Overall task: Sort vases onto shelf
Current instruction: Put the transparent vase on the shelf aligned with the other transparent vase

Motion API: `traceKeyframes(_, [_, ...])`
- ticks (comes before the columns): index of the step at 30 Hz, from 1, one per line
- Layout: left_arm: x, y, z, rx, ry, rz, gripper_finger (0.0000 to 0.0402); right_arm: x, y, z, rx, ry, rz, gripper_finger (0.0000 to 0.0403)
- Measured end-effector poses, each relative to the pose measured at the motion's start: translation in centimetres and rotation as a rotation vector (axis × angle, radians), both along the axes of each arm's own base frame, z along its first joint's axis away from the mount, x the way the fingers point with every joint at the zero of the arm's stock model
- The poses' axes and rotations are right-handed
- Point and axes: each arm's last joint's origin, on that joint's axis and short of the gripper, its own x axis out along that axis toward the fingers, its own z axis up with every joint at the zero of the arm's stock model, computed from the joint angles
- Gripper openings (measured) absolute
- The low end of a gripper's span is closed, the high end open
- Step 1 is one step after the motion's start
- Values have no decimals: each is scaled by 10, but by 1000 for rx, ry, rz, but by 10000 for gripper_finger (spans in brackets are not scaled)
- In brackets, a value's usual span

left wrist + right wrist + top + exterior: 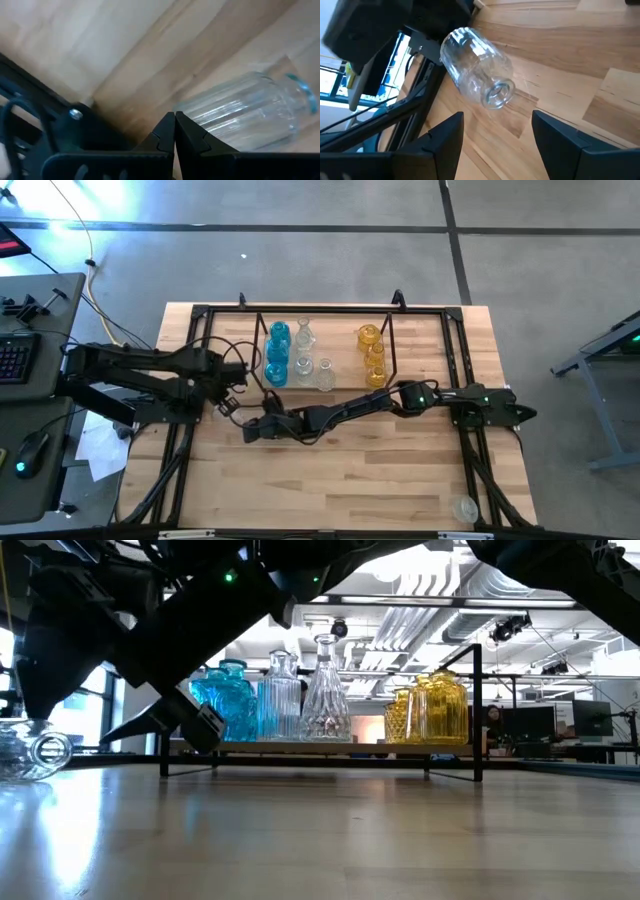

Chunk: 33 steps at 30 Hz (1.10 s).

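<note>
Item, right gripper [497,145]: fingers spread and empty, with the tipped-over clear vase [476,67] lying on the table just ahead of them, mouth toward you; straddle its ribbed body squarely before closing, lest it roll. Item, left gripper [174,131]: clenched on nothing beside that vase, crowding your approach. Beyond, shelf [392,350] holds blue vases [277,355], clear and amber ones.

Glossy ribbed glass vases [300,700], thin black metal shelf [478,710], pale wood table [350,480]
</note>
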Motion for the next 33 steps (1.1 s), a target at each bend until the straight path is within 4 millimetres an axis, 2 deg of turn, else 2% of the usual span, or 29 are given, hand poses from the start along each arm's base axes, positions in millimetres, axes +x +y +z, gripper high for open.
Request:
traceKeyframes(5, [0,-6,1,-86,-9,8,0,1,0,1,2,-10,-1,216])
traceKeyframes(13, [5,-14,-2,-108,28,-40,0,2,1,3,13,-37,18,216])
traceKeyframes(19, [11,-19,-7,-163,43,-28,0,3,4,4,87,-44,88,216])
traceKeyframes(24, [12,-20,-8,-141,45,-38,0,1,3,0,81,-12,81,216])
traceKeyframes(33, [24,-26,-8,-141,-89,-47,0,5,-9,3,71,-41,79,216])
